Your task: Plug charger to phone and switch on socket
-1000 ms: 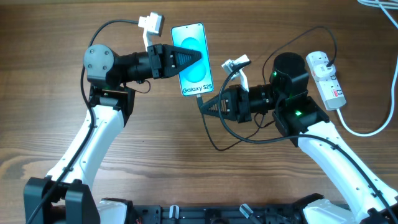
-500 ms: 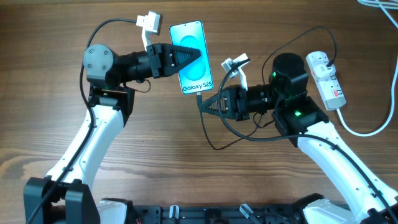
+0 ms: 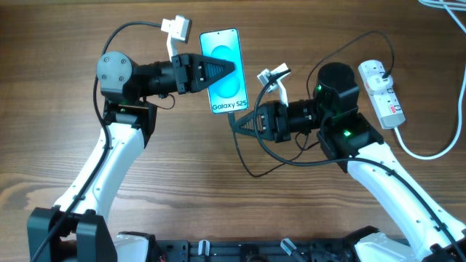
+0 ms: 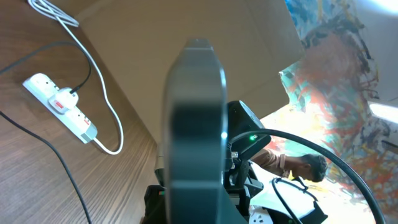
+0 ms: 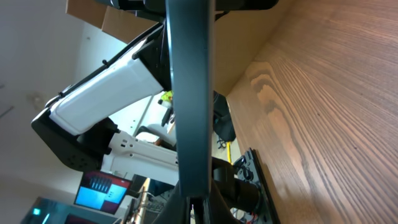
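Observation:
The phone [image 3: 227, 80], teal screen up with "Galaxy S25" text, is held off the table in my left gripper [image 3: 218, 70], which is shut on it across its middle. In the left wrist view the phone [image 4: 196, 124] shows edge-on as a dark slab. My right gripper [image 3: 235, 122] is shut on the charger's connector end at the phone's lower edge. I cannot tell whether the connector is seated. The black charger cable [image 3: 251, 169] loops below the right arm. The right wrist view shows the phone's edge [image 5: 189, 93] straight ahead. The white socket [image 3: 382, 93] lies at the right, but at the left in the left wrist view [image 4: 59, 106].
The socket's thick white cord [image 3: 437, 149] curves off toward the right edge. The same white cord [image 3: 445, 13] crosses the top right corner. A cardboard wall [image 4: 186, 25] stands behind the table. The right arm's body [image 3: 342, 109] sits between the phone and the socket.
The right gripper has edged slightly left toward the phone's lower edge. The phone has shifted very slightly in the left gripper. Both grips are unchanged.

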